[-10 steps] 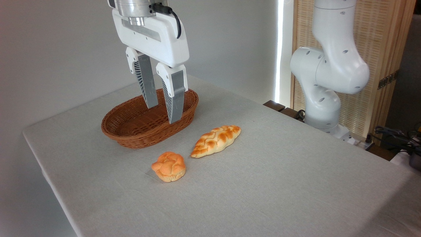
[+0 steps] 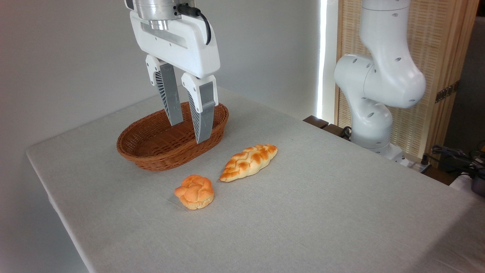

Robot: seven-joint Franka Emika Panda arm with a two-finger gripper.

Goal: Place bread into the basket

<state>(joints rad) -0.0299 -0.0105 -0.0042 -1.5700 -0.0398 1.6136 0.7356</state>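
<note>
Bread [image 2: 194, 191] sits on the table in front of the basket [image 2: 151, 149], beside a loaf [image 2: 249, 162]. Gripper [image 2: 189, 132] hangs open and empty high above the bread, in front of the basket.

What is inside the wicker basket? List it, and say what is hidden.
The basket shows only bare woven wicker inside; no bread lies in it. The gripper hangs open in front of it, and its fingers cover strips of the interior and far rim. The near wall hides part of the floor.

No readable text, label, brand, number or sign appears on anything here.
</note>
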